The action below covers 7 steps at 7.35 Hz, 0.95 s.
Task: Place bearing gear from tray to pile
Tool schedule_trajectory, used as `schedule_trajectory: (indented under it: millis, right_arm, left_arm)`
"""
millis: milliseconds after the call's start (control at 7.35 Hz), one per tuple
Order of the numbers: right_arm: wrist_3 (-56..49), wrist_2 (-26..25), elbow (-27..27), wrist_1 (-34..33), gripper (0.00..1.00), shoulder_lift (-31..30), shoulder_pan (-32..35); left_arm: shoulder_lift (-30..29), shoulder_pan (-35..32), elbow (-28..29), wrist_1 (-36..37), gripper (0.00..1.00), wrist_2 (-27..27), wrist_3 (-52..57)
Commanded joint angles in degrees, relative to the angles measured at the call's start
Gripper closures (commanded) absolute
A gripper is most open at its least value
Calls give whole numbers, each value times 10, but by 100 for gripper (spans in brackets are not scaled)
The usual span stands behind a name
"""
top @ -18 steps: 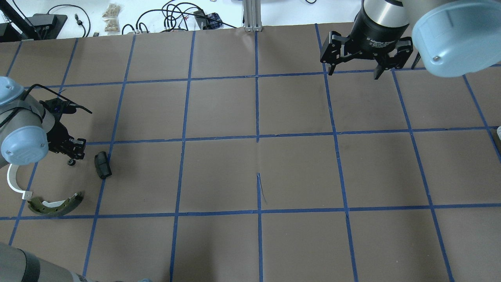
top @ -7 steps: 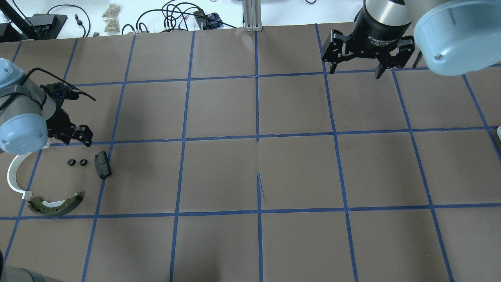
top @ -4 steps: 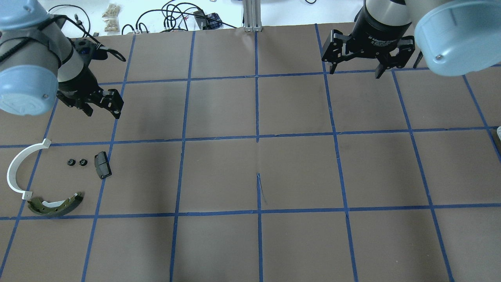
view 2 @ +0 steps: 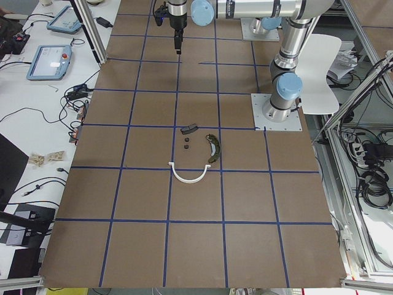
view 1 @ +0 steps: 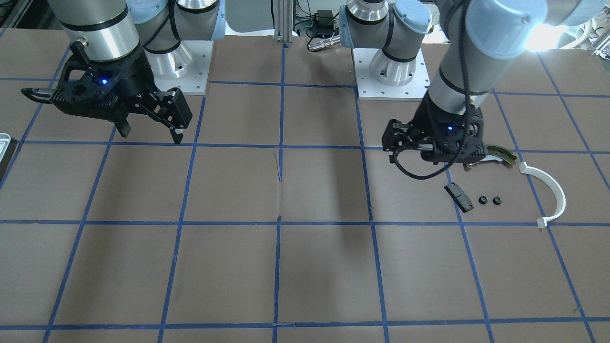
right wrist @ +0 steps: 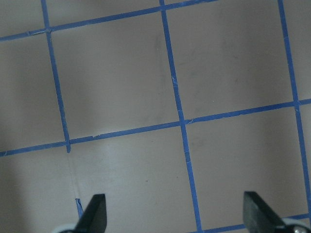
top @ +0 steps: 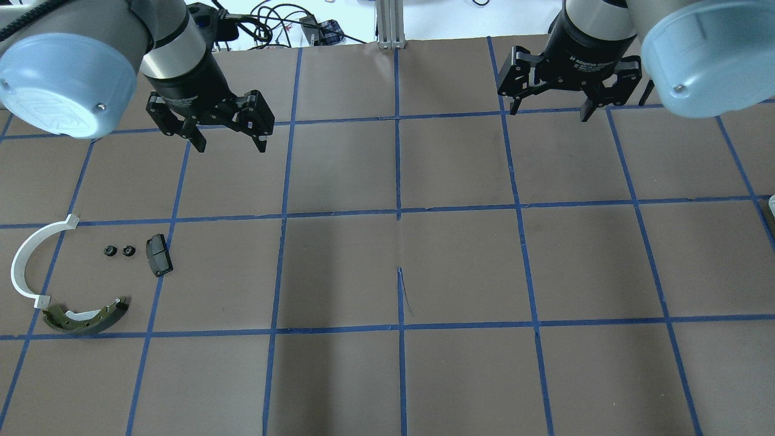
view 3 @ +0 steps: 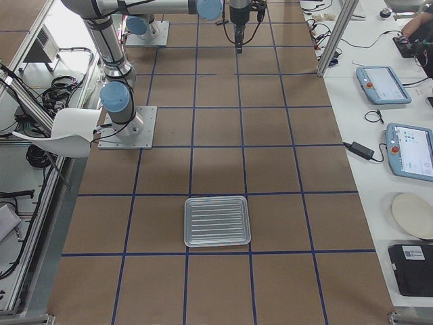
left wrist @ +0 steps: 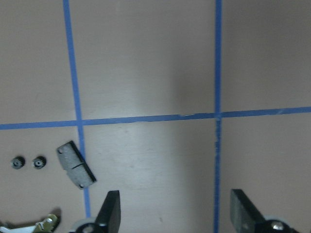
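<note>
Gears (top: 109, 251) (top: 128, 250), two small black ones, lie side by side on the brown table (top: 460, 266) as part of the pile (view 1: 459, 196) at the robot's left end, close to each other but not touching. They sit between a thin white arc (top: 16, 266) on the outer side and a black block (top: 158, 255) just beside the inner gear. A curved olive brake shoe (top: 91, 325) lies nearer the robot, with one end close to the arc's end; whether the two touch cannot be told. The tray (view 3: 187, 223) rests flat at the table's opposite end, well apart from the pile, and only a sliver of it shows at the edge of the front-facing view. The left gripper (top: 232, 145) hangs above the table with its fingers (left wrist: 109, 216) spread wide and nothing between them. Its wrist camera looks down on the block, the gears and a corner of the brake shoe. The right gripper (top: 548, 115) hovers over bare table on the other side, fingers likewise spread and holding nothing, above a crossing of blue tape lines (right wrist: 182, 121).
</note>
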Motion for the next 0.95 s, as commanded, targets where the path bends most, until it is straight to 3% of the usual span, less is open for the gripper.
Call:
schedule_trajectory:
  millis: [0,272,408,817]
  right_arm:
    - [0,0,0,1,0,-1,0]
    - [0,-1,0,2,0,-2,0]
    - [0,-1,0,2,0,-3,0]
    - [0,0,1,2,0,-4,1]
  left_arm:
    - [29,8,-3,-13,0,-2,2]
    - [10,30,0,56,0,-4,1]
    - [12,21,-10,45,0,-3,-7]
    - [4,30,39,-37,0,-11,-8]
